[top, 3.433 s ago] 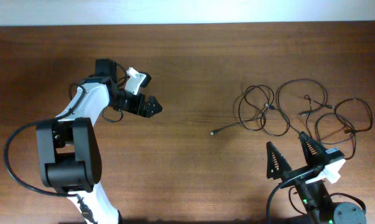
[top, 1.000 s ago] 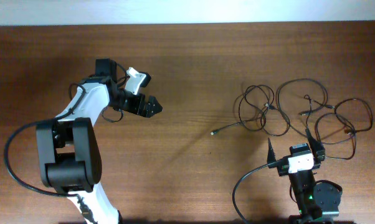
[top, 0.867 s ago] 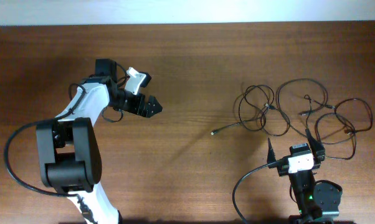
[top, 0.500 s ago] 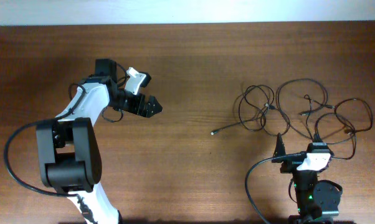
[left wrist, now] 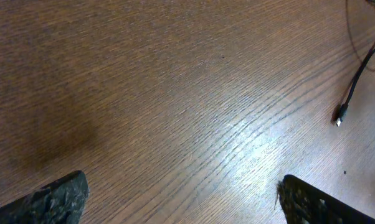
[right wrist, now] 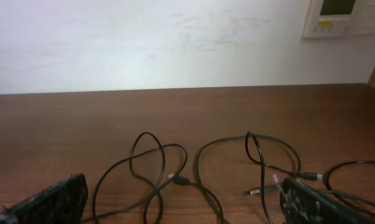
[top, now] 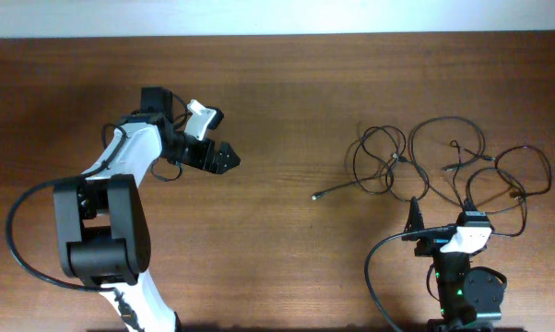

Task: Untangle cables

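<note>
The cables [top: 391, 163] lie in loose overlapping black loops on the right half of the wooden table, with one plug end [top: 316, 195] trailing left. My right gripper [top: 439, 214] is open just in front of the loops and holds nothing. In the right wrist view the cables [right wrist: 182, 180] lie between and beyond my open fingers [right wrist: 181, 204]. My left gripper [top: 231, 155] is open and empty over bare table far to the left. In the left wrist view [left wrist: 184, 205] one cable end with its plug [left wrist: 340, 117] shows at the right edge.
The wooden table [top: 277, 101] ends at a pale wall along the far edge. A wall panel [right wrist: 337, 15] shows in the right wrist view. My left arm's own thick black cable [top: 19, 231] loops at the left side.
My right arm swung from a tilted pose to face the cables, then shifted slightly right and closer to them. The left arm and the cables have not moved.
</note>
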Tool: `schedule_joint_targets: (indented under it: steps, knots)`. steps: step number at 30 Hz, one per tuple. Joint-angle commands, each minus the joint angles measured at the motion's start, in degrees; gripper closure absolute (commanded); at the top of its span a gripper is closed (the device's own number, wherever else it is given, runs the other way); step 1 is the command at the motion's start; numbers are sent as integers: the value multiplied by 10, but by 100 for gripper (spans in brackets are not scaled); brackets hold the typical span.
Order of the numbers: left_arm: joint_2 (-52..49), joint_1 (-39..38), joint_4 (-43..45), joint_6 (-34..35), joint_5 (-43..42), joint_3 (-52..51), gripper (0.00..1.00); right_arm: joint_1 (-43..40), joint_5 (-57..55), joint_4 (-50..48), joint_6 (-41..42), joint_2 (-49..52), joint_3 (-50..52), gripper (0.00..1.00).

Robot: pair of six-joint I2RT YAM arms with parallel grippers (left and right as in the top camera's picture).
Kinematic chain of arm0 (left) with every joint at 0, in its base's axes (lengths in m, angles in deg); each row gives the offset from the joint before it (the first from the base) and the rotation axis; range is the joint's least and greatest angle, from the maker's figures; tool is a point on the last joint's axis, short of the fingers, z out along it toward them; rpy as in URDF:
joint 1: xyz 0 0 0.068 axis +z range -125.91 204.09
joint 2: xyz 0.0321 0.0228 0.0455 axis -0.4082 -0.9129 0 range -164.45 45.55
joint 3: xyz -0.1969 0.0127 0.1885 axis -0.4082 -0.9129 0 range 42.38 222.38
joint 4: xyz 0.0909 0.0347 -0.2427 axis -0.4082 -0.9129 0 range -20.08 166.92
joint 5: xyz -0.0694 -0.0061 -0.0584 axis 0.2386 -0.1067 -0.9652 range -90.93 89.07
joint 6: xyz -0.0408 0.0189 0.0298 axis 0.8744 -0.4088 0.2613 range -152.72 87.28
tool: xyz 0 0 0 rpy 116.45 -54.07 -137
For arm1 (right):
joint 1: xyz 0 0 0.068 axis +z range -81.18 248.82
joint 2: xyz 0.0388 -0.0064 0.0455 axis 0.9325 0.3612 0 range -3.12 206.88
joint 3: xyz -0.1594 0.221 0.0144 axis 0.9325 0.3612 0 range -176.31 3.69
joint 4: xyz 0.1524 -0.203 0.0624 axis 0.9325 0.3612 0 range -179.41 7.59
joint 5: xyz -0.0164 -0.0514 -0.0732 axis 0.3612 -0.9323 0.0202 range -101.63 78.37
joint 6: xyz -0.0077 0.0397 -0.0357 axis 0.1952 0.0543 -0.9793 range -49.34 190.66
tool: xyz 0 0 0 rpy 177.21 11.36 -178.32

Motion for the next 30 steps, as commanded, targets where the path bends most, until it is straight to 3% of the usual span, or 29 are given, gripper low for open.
schedule_joint_targets:
  steps: [1, 15, 16, 17, 18, 20, 26, 30]
  knots:
    - [1, 1, 1, 3, -1, -1, 1, 3, -16, 3, 3, -7, 3, 1]
    - [165, 2, 1, 3, -1, -1, 1, 3, -16, 3, 3, -7, 3, 2]
    - [171, 2, 0, 0, 15, -1, 1, 3, -16, 3, 3, -7, 3, 2]
    - [175, 2, 0, 1, 70, -1, 1, 3, -16, 3, 3, -7, 3, 2]
    - [186, 2, -5, 1, 180, -1, 1, 3, -16, 3, 3, -7, 3, 1]
    - [203, 2, -6, 1, 256, -1, 1, 3, -16, 3, 3, -7, 3, 2]
    - [223, 2, -5, 1, 232, -7, 1, 3, -16, 3, 3, -7, 3, 2]
    - [223, 2, 57, 1, 219, -90, 1, 3, -16, 3, 3, -7, 3, 1]
